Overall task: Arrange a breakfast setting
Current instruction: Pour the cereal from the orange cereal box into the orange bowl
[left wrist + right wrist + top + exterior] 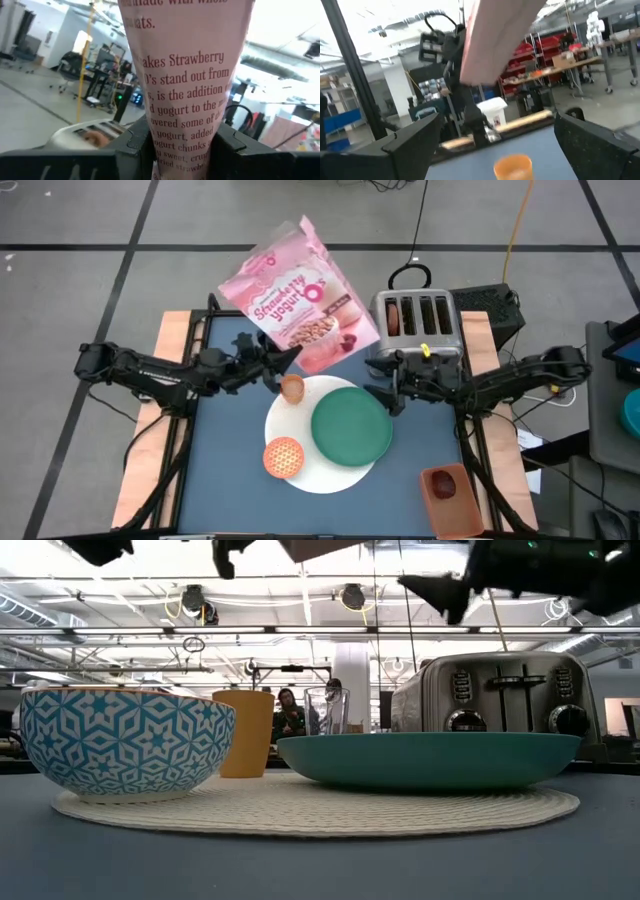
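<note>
Green plate (351, 426) lying flat on white woven disc (330, 472); patterned bowl (284, 456) sitting on disc's edge; orange cup (292, 388) standing upright beside it.

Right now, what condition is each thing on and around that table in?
Pink cereal bag: held in the air, tilted.
Left end effector: shut on the cereal bag.
Right end effector: open, empty, above the table by the toaster.
Toaster: upright, something brown in one slot.
Green plate: empty, on the white mat.
Patterned bowl: upright on the mat.
Orange cup: upright at the mat's edge.
</note>
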You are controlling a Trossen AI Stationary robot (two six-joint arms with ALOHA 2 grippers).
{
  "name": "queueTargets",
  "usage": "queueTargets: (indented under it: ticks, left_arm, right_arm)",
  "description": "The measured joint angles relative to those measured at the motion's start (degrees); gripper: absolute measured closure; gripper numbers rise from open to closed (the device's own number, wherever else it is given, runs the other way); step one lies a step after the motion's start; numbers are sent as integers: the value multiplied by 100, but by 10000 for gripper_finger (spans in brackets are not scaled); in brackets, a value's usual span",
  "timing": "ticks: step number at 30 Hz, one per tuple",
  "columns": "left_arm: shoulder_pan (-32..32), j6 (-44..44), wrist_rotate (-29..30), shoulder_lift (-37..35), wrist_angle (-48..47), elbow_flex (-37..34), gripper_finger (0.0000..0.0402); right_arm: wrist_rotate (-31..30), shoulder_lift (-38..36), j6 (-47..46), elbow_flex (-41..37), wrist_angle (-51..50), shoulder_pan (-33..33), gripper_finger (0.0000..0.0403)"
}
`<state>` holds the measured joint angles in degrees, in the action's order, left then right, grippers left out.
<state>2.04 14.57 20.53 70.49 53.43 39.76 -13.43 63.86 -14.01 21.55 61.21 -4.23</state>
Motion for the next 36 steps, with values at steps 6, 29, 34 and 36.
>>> queueTargets:
  ticks: [6, 29, 34, 36]
  left_arm:
    - [64, -275, -174, 422, -19, 491, 277]
    - [402, -715, -313, 648, 18, 930, 277]
    - [409, -718, -313, 648, 17, 930, 277]
    - [407, -746, -313, 648, 8, 930, 277]
  right_arm:
    - [13, 377, 203, 524, 113, 0, 25]
    - [614, 561, 886, 1400, 122, 87, 25]
    - [621, 713, 876, 1544, 113, 87, 25]
    - [621, 886, 873, 1660, 116, 87, 25]
